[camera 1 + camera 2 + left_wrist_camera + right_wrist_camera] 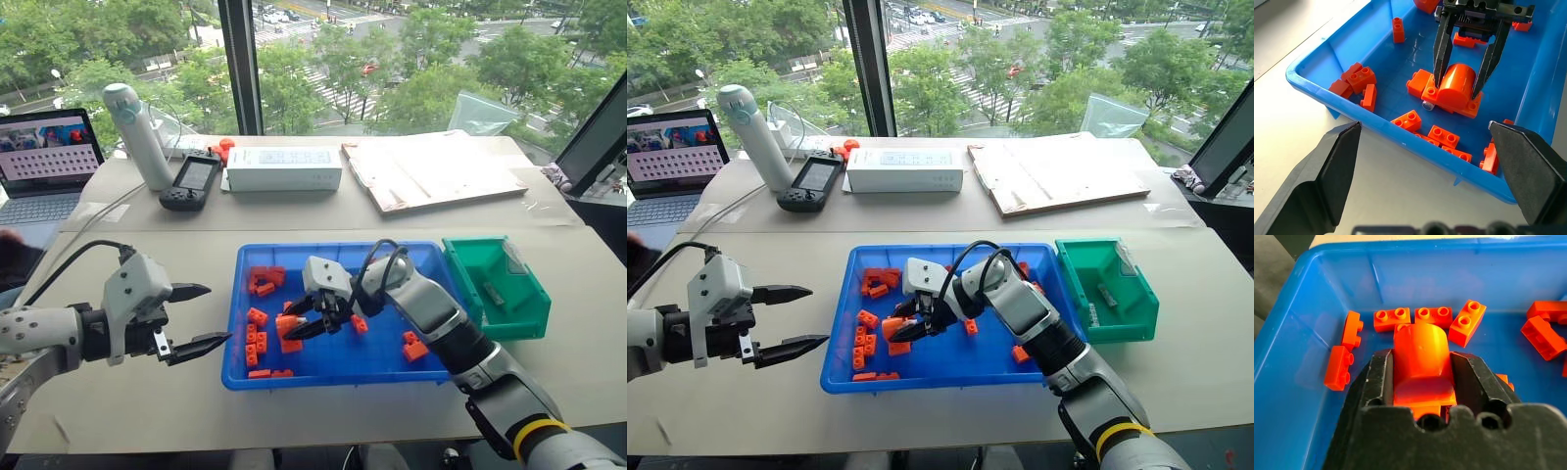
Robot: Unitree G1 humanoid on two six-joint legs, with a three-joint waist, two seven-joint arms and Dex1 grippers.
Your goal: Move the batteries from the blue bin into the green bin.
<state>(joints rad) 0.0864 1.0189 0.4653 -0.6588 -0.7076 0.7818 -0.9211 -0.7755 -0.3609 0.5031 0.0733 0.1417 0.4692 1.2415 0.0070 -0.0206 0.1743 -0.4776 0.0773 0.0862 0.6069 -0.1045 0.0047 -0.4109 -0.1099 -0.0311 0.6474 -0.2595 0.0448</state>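
1. Nearest to me on the left, my left gripper (216, 314) is hanging over the table (147, 411), just left of the blue bin (323, 384). Its two black fingers are standing wide apart and are holding nothing.
2. Next, the blue bin is sitting in the middle of the table. Small orange bricks (257, 333) are lying all over its floor, most of them at its left end.
3. My right gripper (287, 323) is reaching down into the left half of the blue bin. Its fingers are pressing on both sides of a rounded orange brick (1457, 85), so it is gripping that brick and not a battery.
4. I am seeing a tiny silver bit (1427, 104) peeking out from under that brick. I cannot tell if it is a battery.
5. On the right, the green bin (509, 328) is standing just beside the right end of the blue bin.
6. I am seeing the batteries (493, 294) lying inside the green bin, slim and grey, on its floor.
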